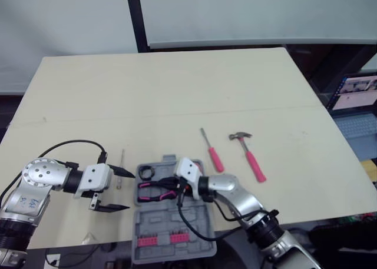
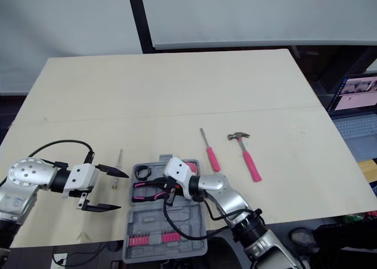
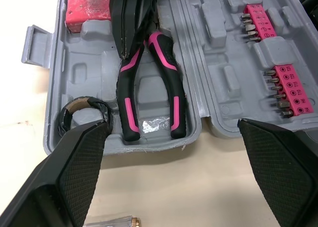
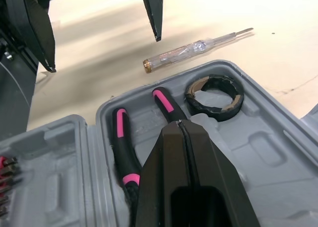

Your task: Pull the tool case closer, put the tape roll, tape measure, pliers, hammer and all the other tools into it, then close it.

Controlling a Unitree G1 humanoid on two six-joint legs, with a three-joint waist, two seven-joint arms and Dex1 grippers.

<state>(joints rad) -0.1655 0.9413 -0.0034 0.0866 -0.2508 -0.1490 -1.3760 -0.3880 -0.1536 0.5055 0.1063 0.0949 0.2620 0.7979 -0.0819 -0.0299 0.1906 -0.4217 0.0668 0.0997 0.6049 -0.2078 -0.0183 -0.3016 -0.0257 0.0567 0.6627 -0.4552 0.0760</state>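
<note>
The tool case (image 1: 156, 222) lies open at the lower centre of the left eye view, close to the bench's (image 1: 177, 86) near edge, which looks near enough for both arms to work over it. Its moulded half already holds the pliers (image 3: 171, 83), seated in their recess with the pink-and-black handles pointing toward the left arm. The tape roll (image 4: 211, 112) is in the corner pocket beside them and a red tape measure (image 3: 89, 6) in the pocket at the far end. Pink bit strips (image 3: 290, 85) sit in the lid half. The right gripper (image 4: 180, 127) reaches into the case, its jaws pressed together with their tips over the pliers' head. This reads as pressing or nudging the tool into its recess; whether the tips nip any metal I cannot tell. The left gripper (image 1: 129, 191) hangs just left of the case, low over the bench, jaws spread wide and holding nothing, probably standing by for the clear-handled tester (image 4: 194, 50) lying between it and the case. Right of the case, the pink screwdriver (image 1: 211, 151) and the hammer (image 1: 250, 157) lie on the bench, not yet packed.
</note>
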